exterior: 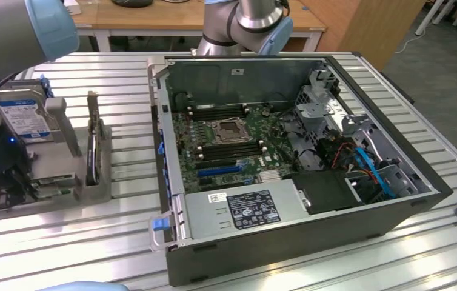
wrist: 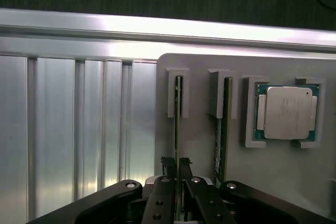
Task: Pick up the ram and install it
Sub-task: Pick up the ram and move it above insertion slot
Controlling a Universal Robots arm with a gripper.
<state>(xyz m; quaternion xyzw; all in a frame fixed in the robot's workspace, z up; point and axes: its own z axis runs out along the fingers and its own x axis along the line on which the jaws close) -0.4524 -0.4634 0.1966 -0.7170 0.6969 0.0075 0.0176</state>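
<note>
the ram [wrist: 178, 106], a thin green stick, stands on edge in a slot of the grey holder [wrist: 199, 145], its near end pinched by the hand [wrist: 177, 162]. a second ram stick [wrist: 227, 119] stands just beside it.

On the gray holder [wrist: 202, 150], one end of the ram [wrist: 178, 119] hides inside the pinching gripper [wrist: 177, 162]. The picture's edge cuts the gripper off. The next stick [wrist: 226, 124] on the holder is partly hidden too.
</note>
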